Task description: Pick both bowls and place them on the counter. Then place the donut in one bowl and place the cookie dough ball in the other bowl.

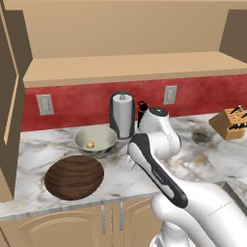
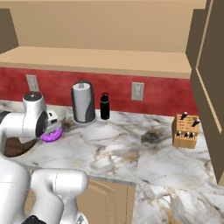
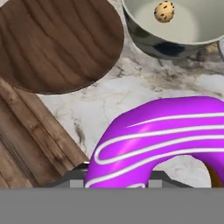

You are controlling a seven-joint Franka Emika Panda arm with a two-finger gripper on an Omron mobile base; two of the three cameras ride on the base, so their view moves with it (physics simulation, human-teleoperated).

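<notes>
— Fingers first: what are they doing?

— Fingertips sit hidden behind the donut (image 3: pixel 159 140) at the bottom of the hand view, so the gripper (image 3: pixel 118 177) cannot be read directly as clenched or released. The purple icing with its white stripes looms right against the camera, and in the right base view the donut (image 2: pixel 51 135) hangs just under the hand, above the marble.

— So it is lifted?

— It looks raised off the counter (image 1: pixel 125 178), though whether the fingers actually clamp it cannot be told.

— Where are the bowls?

— Both stand on the counter. The wooden bowl (image 1: pixel 74 176) sits near the front edge, wide, shallow and dark brown. Just behind it and slightly to the right stands the ceramic bowl (image 1: pixel 95 141), pale grey-green, with the cookie dough ball (image 1: pixel 89 144) lying inside on its cream floor. From the hand, the wooden bowl (image 3: pixel 57 43) shows at upper left and the ceramic bowl (image 3: pixel 175 26) at upper right, the speckled ball (image 3: pixel 164 12) in it.

— Anything behind them?

— A paper towel holder (image 1: pixel 122 115) and a black bottle (image 2: pixel 105 106) stand by the red wall, and a knife block (image 2: pixel 186 130) stands well off to the right.
</notes>
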